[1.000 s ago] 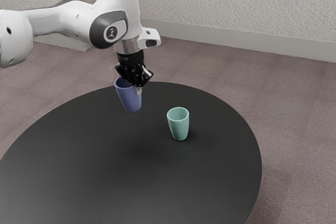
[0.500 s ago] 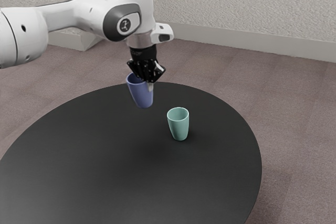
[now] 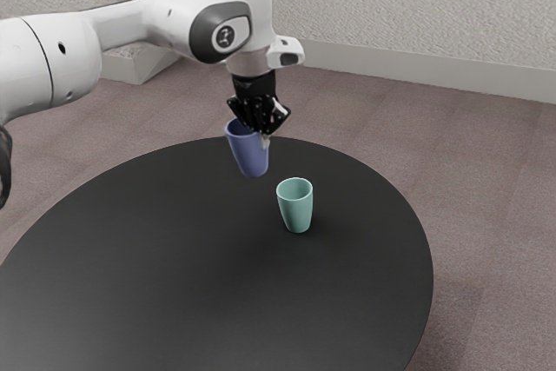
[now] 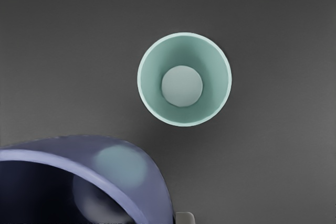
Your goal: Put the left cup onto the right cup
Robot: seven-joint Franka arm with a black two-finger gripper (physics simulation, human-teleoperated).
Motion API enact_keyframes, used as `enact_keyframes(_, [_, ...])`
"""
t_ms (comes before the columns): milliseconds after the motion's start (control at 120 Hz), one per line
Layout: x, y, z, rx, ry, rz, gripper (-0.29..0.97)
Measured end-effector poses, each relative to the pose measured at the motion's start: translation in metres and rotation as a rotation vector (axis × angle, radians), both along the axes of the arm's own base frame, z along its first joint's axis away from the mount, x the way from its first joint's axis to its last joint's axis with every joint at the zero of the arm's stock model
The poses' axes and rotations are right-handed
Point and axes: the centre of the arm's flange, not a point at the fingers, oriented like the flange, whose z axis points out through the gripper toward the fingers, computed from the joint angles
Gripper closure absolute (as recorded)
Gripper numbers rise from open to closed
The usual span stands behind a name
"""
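A blue-violet cup (image 3: pixel 248 149) hangs tilted in the air above the round black table (image 3: pixel 174 275), and my gripper (image 3: pixel 260 126) is shut on its rim. A teal cup (image 3: pixel 294 204) stands upright on the table, lower and toward the exterior view's right of the held cup. In the wrist view I look straight down into the teal cup (image 4: pixel 184 79), with the blue-violet cup (image 4: pixel 84 179) large and blurred just under my hand.
The black table's far edge (image 3: pixel 365 162) curves behind the teal cup. Beyond it lie brown carpet (image 3: pixel 469 154) and a white baseboard (image 3: pixel 434 67) along a pale wall.
My arm has carried the blue-violet cup toward the exterior view's right and a little higher, closer to the teal cup. The teal cup has stayed put.
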Motion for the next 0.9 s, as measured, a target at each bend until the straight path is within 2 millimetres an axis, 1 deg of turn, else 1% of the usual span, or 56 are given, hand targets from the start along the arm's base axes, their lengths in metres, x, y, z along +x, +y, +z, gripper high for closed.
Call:
enact_keyframes(167, [0.008, -0.006, -0.003, -0.001, 0.008, -0.008, 0.78])
enact_keyframes(325, [0.016, -0.007, -0.006, -0.003, 0.016, -0.007, 0.78])
enact_keyframes(517, [0.024, -0.016, -0.008, -0.005, 0.023, -0.022, 0.78])
enact_keyframes(900, [0.039, -0.027, -0.023, -0.010, 0.040, -0.032, 0.78])
